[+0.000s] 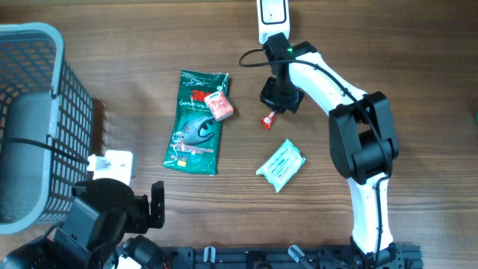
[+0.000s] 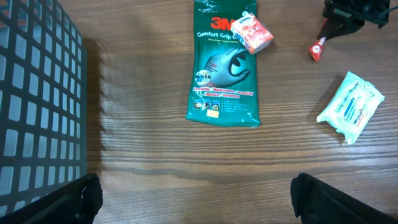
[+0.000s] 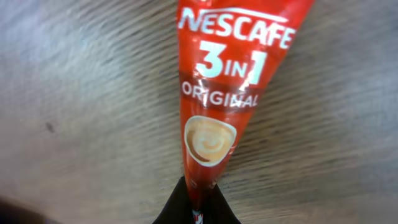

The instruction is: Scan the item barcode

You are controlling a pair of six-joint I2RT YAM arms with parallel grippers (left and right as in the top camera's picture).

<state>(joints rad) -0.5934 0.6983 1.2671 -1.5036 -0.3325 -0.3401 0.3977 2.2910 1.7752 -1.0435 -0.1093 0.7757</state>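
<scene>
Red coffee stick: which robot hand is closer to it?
Right. The right gripper is shut on the coffee stick. The left gripper sits open far across the table, beside the basket.

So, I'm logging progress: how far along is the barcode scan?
Done: the right fingers are shut on the Nescafe sachet. In hand: that one sachet, near the table. Still to do: getting its barcode scanned; the left fingers are open, holding nothing.

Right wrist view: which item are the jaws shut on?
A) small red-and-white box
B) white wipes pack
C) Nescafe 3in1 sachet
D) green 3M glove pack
C: the red Nescafe sachet narrows into the shut right jaws at the frame's bottom edge.
</scene>
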